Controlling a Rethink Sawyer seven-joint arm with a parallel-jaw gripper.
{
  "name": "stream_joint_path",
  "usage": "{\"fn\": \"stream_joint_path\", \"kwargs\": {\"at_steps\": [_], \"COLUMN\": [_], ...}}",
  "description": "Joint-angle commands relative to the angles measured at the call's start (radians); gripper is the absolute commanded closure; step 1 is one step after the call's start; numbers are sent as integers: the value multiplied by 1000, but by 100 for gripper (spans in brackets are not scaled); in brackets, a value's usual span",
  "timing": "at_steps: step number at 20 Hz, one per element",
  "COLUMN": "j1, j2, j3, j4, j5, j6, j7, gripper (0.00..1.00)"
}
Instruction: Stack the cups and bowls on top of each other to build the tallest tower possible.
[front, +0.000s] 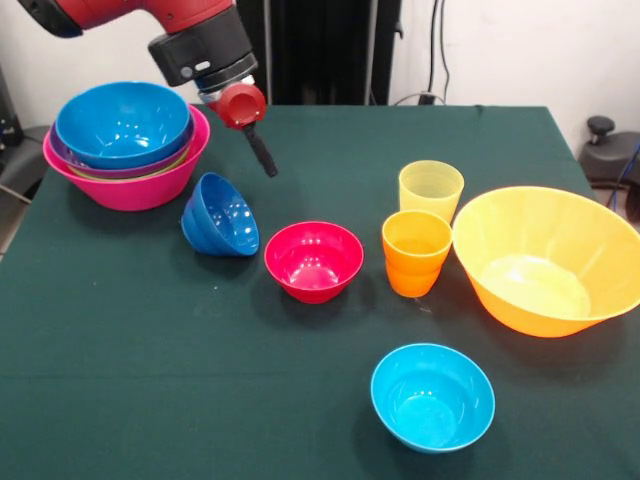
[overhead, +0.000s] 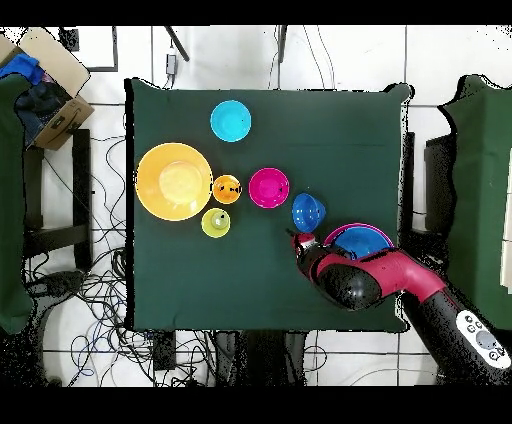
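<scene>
- Tower (front: 125, 140): pink base, sky blue on top, purple rim between.
- Bowls: dark blue (front: 220, 215), red (front: 313, 260), cyan (front: 432, 396), big orange (front: 548, 260).
- Cups: pale yellow (front: 431, 190), orange (front: 416, 252).
- Tablecloth (front: 150, 380): dark green.
- Arm (front: 190, 30): red and black.

Two cups (front: 424, 226) (close together) between small bowl (front: 314, 260) and large bowl (front: 547, 259)

The square table (overhead: 200, 290) is covered with a dark green cloth. Behind it stands a white wall (front: 520, 50) with a black upright panel (front: 330, 50). The floor has pale tiles (overhead: 130, 60) with many black cables (overhead: 90, 300) (mostly at one side). A brown cardboard box (overhead: 55, 85) sits near a corner.
</scene>
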Motion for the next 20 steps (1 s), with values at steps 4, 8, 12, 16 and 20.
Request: {"fn": "stream_joint_path", "kwargs": {"at_steps": [4,8,12,16,20], "j1": [50,69,71,63,81], "j2": [-80,-120,-141,-111,-100], "j3": [30,51,79,75,29], "j4": [-74,-60,-61,-76,-73], "j5": [-159,-218,-215,-256,-339], "j6": [-58,-128,-144,-208,-292], "j7": [-261,-237,-261,-279,-201], "gripper": [0,0,0,0,0]}}
